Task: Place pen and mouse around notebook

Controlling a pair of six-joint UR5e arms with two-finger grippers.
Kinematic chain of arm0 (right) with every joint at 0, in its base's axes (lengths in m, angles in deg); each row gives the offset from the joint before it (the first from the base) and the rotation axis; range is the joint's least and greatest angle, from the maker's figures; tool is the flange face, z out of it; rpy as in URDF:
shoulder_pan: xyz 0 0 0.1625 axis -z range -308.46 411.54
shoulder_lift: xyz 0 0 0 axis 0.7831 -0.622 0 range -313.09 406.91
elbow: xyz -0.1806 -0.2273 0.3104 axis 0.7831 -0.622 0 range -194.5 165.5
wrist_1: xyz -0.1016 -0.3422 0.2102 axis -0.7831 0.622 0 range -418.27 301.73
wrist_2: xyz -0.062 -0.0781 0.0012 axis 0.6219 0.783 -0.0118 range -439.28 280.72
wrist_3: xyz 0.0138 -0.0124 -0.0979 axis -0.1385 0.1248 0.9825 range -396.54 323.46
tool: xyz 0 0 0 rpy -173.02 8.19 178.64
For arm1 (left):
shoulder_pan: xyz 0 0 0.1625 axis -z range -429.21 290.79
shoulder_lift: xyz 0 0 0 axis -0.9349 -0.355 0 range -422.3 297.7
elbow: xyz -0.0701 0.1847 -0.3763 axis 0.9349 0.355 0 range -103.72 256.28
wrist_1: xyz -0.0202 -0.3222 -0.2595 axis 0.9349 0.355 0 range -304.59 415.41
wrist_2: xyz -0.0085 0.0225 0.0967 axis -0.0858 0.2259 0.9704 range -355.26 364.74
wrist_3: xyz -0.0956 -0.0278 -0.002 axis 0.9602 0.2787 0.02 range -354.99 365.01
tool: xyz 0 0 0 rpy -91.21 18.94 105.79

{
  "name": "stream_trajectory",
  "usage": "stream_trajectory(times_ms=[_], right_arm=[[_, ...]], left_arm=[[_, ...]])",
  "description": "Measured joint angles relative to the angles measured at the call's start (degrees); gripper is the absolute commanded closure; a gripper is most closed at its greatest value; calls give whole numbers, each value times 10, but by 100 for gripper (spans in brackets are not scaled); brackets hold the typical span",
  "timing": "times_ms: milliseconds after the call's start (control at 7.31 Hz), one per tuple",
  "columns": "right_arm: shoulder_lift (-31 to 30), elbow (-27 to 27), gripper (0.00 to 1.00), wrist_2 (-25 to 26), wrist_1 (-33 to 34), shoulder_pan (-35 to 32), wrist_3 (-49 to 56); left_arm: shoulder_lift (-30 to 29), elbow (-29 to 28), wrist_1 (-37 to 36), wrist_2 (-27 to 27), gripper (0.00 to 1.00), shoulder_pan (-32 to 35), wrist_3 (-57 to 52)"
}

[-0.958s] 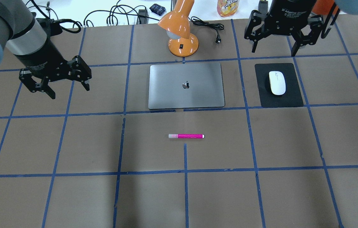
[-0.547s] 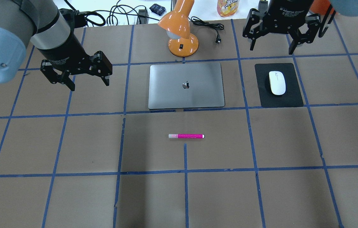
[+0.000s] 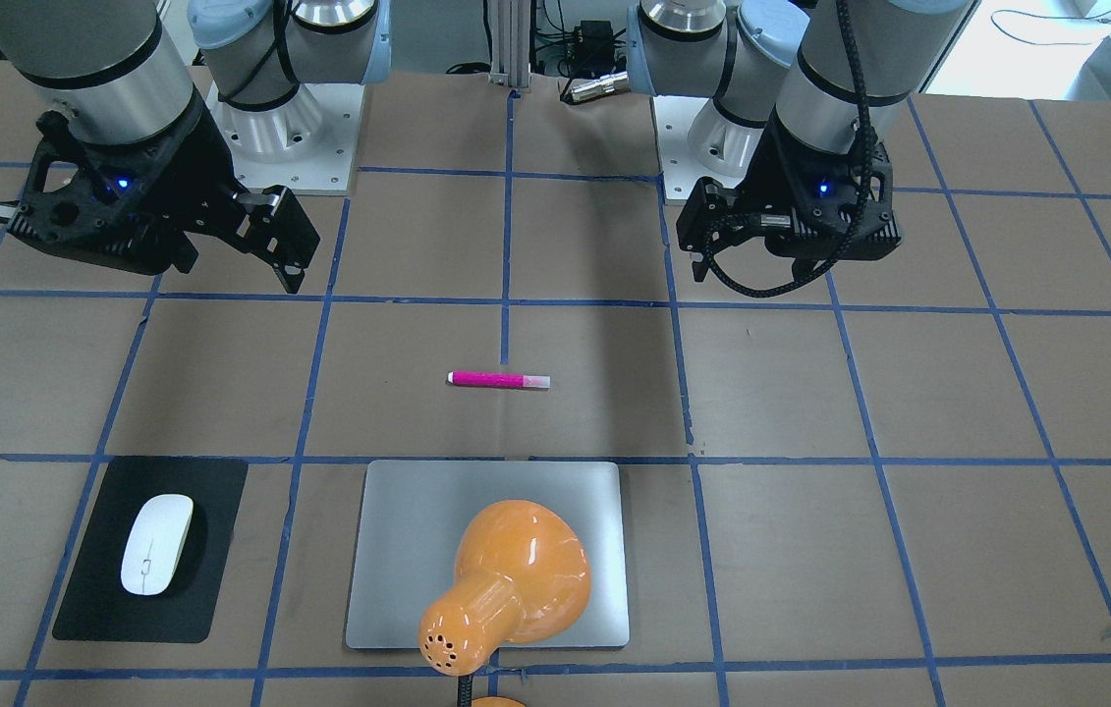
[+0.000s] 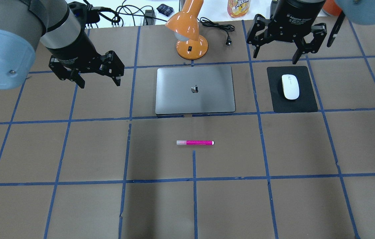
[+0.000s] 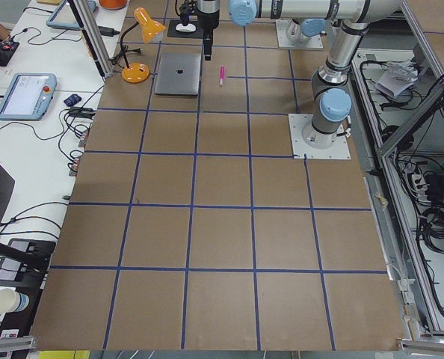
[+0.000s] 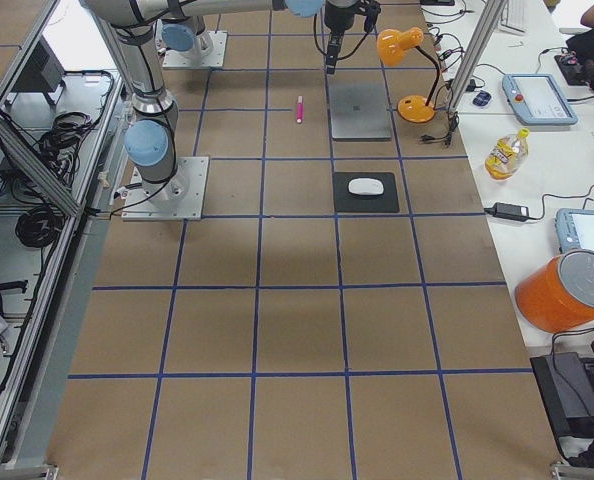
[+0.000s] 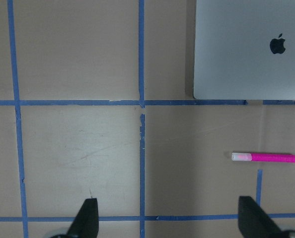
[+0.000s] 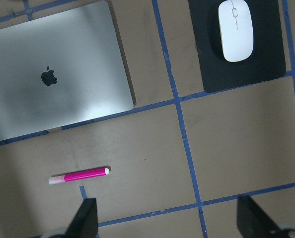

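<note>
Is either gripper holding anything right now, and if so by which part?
Nothing is held. The left gripper and right gripper are both open and empty; the pen and mouse lie untouched.

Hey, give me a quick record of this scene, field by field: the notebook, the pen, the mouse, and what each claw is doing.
notebook: closed, flat, next to the orange lamp
pen: lying flat on the notebook's robot side, not touching it
mouse: on the black mat, right of the notebook, apart from it
left claw: open, empty, in the air left of the notebook
right claw: open, empty, in the air near the mat
</note>
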Motion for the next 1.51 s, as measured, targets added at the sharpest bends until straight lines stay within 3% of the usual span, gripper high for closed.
stream_trajectory(times_ms=[411, 1505], right_arm=[[0, 2, 0, 22, 15, 0, -1], [3, 3, 0, 21, 32, 0, -1]], left_arm=[[-4, -5, 6, 4, 0, -1, -2], [-14, -25, 13, 15, 0, -5, -19]])
